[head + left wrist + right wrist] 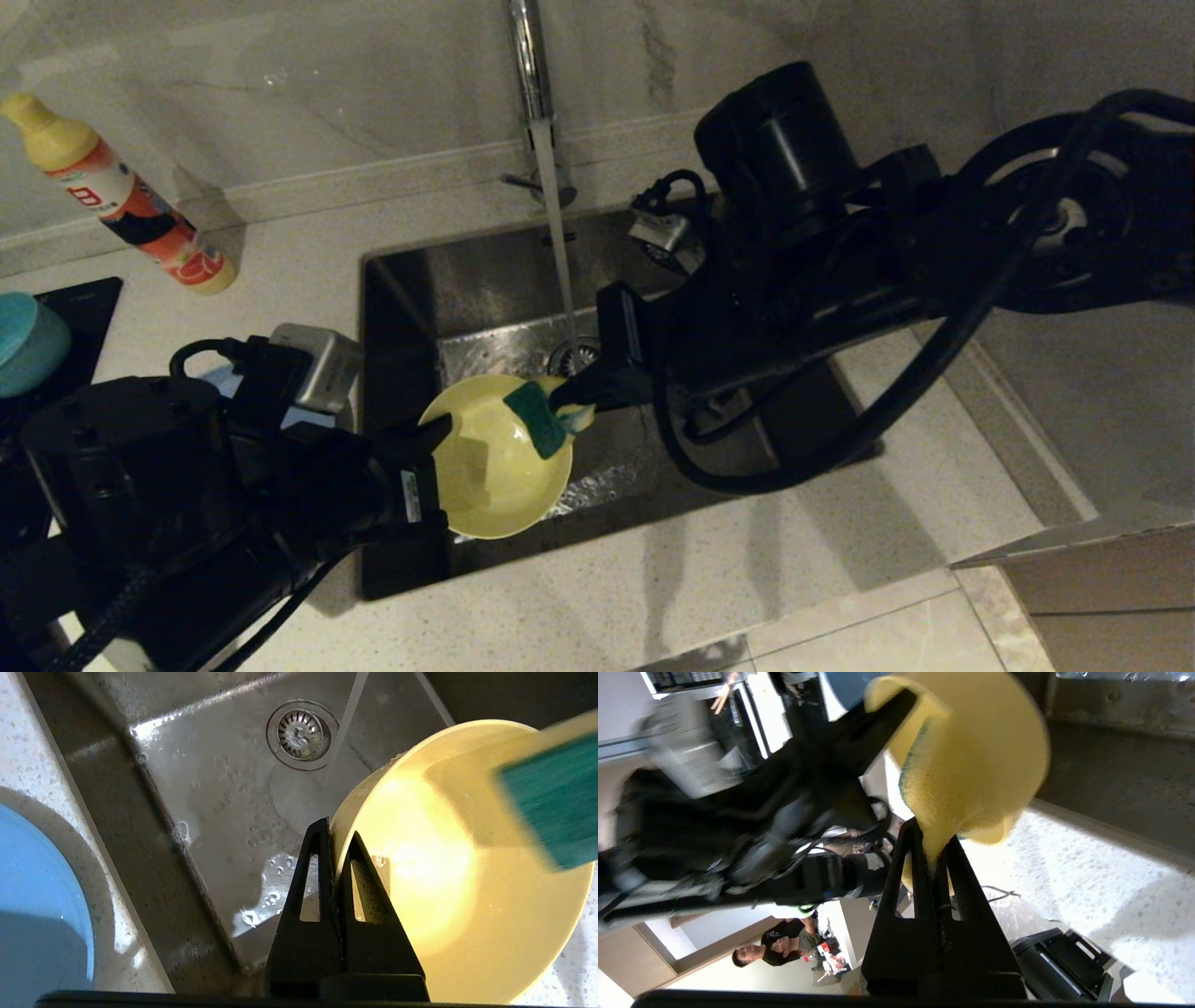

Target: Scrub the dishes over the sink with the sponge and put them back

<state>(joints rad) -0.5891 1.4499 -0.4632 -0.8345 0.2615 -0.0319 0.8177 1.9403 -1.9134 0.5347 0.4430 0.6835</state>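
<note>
Both pairs of jaws are clamped tight, each on one thing. Left gripper pinches the rim of the pale-yellow bowl, one finger inside the wall and one outside, with almost no gap between them; the bowl is held tilted over the sink, its open side facing up and toward the right arm. Right gripper squeezes one end of the sponge, so the pad bulges out beyond the fingertips; in the head view its teal-green face lies against the bowl's far rim, touching the inside edge.

By count: one yellow bowl, one sponge, one sink with one round strainer drain, and one tap from which a thin stream of water falls just beside the bowl to the drain. Water droplets sit on the steel floor of the basin.

Farther out, on the counter to the left of the sink, part of one slate-blue plate shows in the left wrist view, just beside the basin's edge. One teal bowl sits at the far left of the head view, and one bottle with a yellow cap and orange label leans near the wall. In the right wrist view two people are visible in the background.
</note>
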